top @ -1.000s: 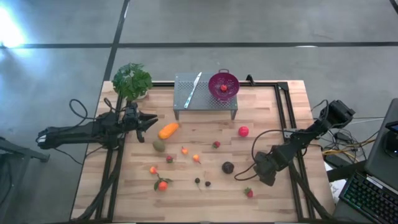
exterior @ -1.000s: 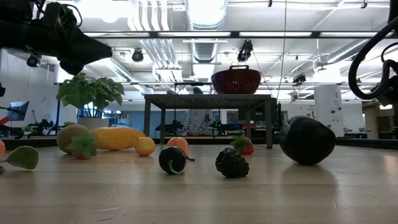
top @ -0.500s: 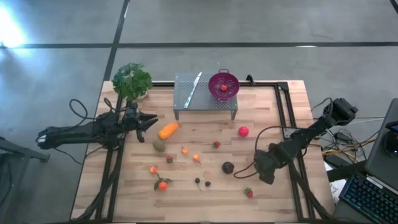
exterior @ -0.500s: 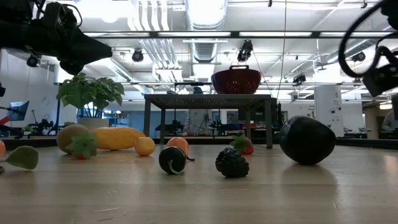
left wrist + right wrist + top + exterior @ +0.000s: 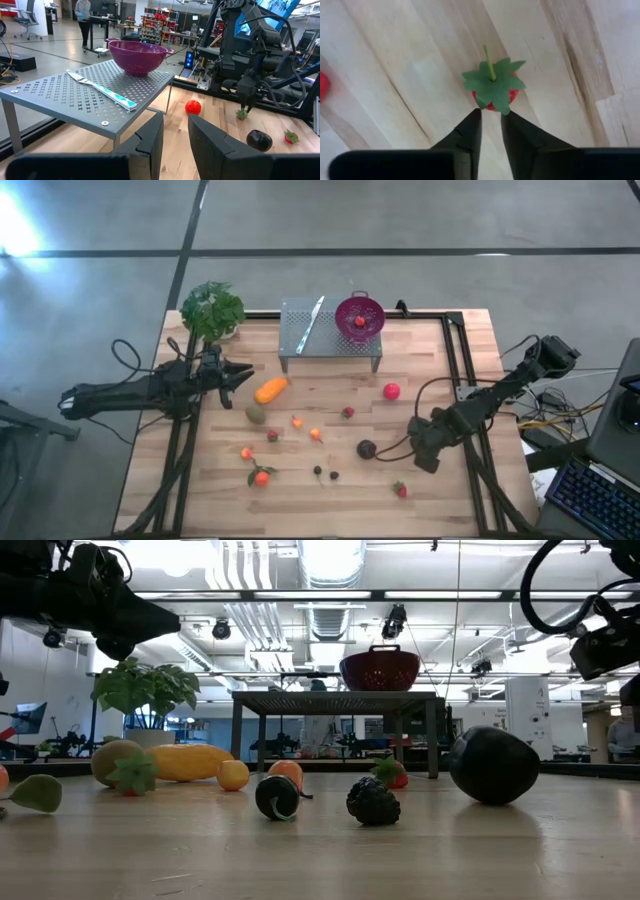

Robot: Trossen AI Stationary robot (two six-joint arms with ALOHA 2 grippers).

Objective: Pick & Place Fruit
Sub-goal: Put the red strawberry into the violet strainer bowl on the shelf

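Note:
Small toy fruits lie scattered on the wooden table: a long orange one (image 5: pixel 270 390), an olive-green one (image 5: pixel 256 414), a red ball (image 5: pixel 391 391), a dark purple ball (image 5: pixel 366 448) and a strawberry (image 5: pixel 400 490). My right gripper (image 5: pixel 427 452) points down at the table's right, mostly shut above another small strawberry (image 5: pixel 492 87) with green leaves. My left gripper (image 5: pixel 243 375) waits level at the left, just beside the orange fruit, open with nothing between its fingers (image 5: pixel 150 145). My right gripper hovers over the strawberry with nothing between its two fingertips, coming from above and pointing down. The leaves and stem face up toward the wrist. The left wrist view shows the strawberry (image 5: pixel 242 114) below the fingers' lower ends, on the table.
A purple colander (image 5: pixel 359 315) holding a red piece and a knife (image 5: pixel 311 319) sit on a grey perforated stand (image 5: pixel 300 340) at the far middle. A leafy plant (image 5: pixel 212 310) stands at the far left corner. Small fruit pieces dot the middle of the table.
My right gripper has risen a little and drifted slightly toward the table's far edge; in the low view its wrist climbs at the picture's right. The fruits on the table have stayed where they were.

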